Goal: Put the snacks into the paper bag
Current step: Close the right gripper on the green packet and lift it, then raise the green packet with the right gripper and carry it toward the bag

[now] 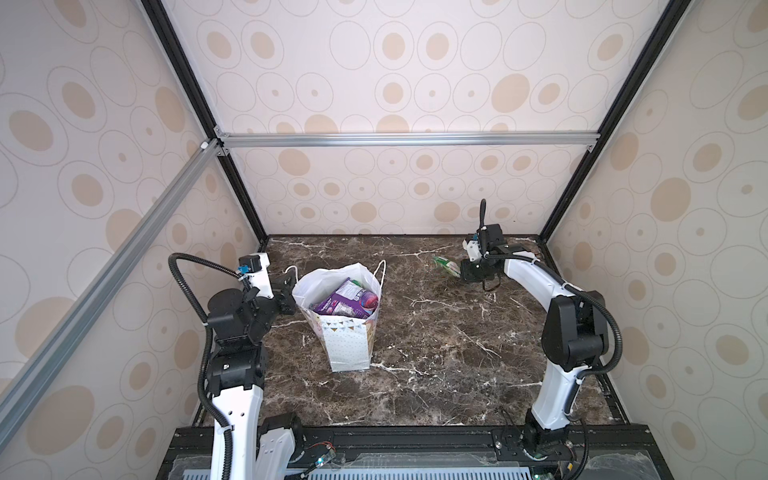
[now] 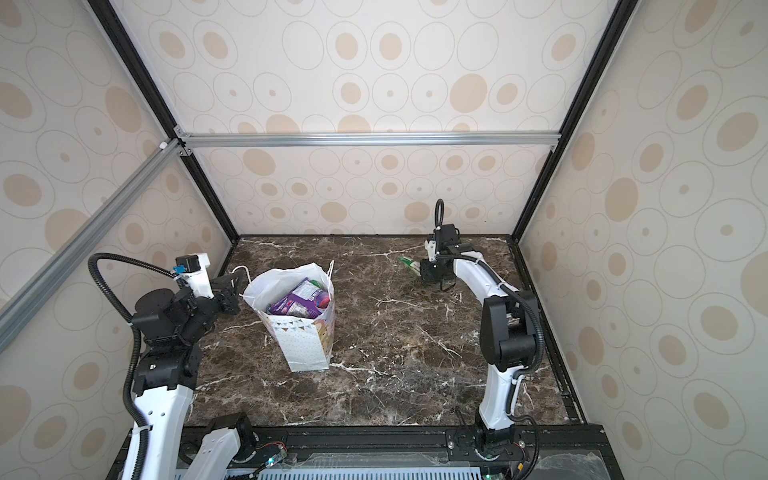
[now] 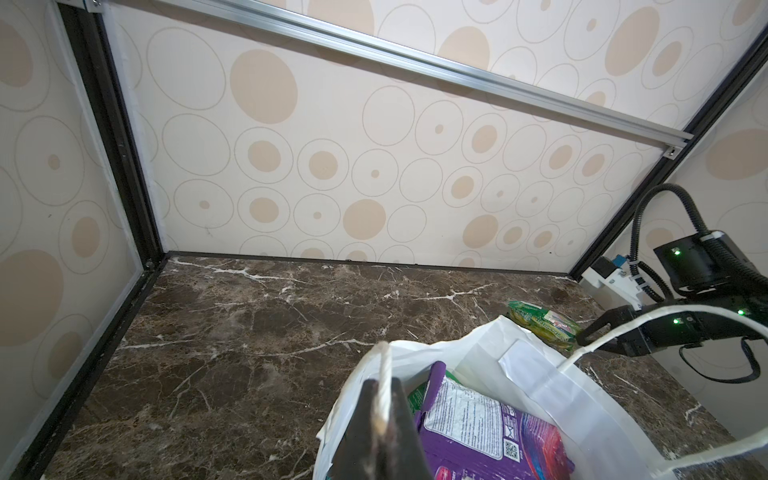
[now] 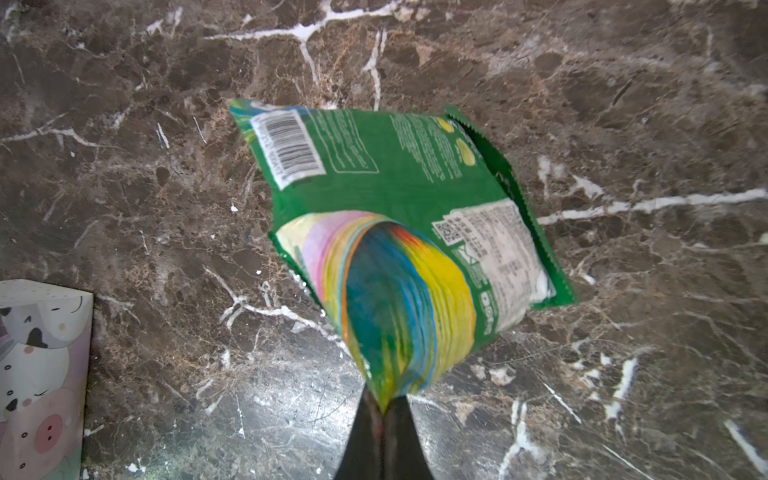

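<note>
In both top views the left arm is raised, its forearm turned toward the bag (image 1: 349,349). The left gripper (image 1: 289,283) is closed on a cord handle (image 1: 292,269) at the bag's left rim. The bag stands upright on the table (image 1: 436,365), left of centre, with its mouth open. A purple packet (image 1: 347,300) lies uppermost inside. The right arm is stretched to the far right of the table with its wrist bent down. The right gripper (image 1: 462,270) is clamped on a green packet (image 1: 446,266), well apart from the bag.

In the left wrist view the fingers (image 3: 361,415) are pressed together on the white cord. The purple packet's white label and QR code are seen inside the bag. The green packet and the right gripper (image 3: 590,332) are seen beyond the far rim.

In the right wrist view the jaws are shut on one corner of the green packet. It is crinkled and shows a barcode, a white label and rainbow stripes. Whether it touches the table cannot be told. The bag's side, printed with a cow and a pig, is seen nearby.
</note>
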You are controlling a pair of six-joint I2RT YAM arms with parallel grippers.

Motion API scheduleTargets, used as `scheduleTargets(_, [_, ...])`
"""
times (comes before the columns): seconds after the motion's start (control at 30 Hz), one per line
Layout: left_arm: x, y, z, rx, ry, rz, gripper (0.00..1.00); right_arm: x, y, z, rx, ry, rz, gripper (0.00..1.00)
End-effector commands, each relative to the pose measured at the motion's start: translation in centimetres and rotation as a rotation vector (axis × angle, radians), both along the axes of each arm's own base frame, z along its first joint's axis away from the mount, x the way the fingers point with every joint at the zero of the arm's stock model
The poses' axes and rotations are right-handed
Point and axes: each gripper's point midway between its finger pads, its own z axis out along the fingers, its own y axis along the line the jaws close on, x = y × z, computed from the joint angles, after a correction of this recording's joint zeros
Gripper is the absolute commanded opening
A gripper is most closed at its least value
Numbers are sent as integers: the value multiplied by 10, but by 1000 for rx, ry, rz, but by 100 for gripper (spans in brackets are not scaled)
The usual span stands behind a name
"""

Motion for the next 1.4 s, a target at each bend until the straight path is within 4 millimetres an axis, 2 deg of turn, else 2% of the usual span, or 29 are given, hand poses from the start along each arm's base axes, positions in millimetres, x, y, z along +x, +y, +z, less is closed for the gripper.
scheduleTargets(0.0, [-4, -1, 13, 5, -41, -9, 0, -9, 5, 19, 4, -30, 26, 0])
scheduleTargets(0.2, [-5, -2, 14, 5, -44, -9, 0, -15, 8, 32, 6, -54, 33, 0])
scheduleTargets(0.43, [-7, -2, 15, 7, -49, -9, 0, -24, 12, 59, 15, -108, 45, 0])
scheduleTargets(0.77, [-8, -2, 16, 7, -54, -10, 0, -36, 20, 105, 21, -211, 63, 0])
scheduleTargets(0.83, [-8, -2, 16, 6, -54, -11, 0, -41, 31, 115, 15, -237, 91, 0])
scheduleTargets(1.13, [-8, -2, 17, 6, -55, -12, 0, -56, 50, 170, 24, -357, 138, 0])
scheduleTargets(1.37, [-8, -3, 17, 6, -55, -12, 0, -67, 62, 206, 27, -429, 168, 0])
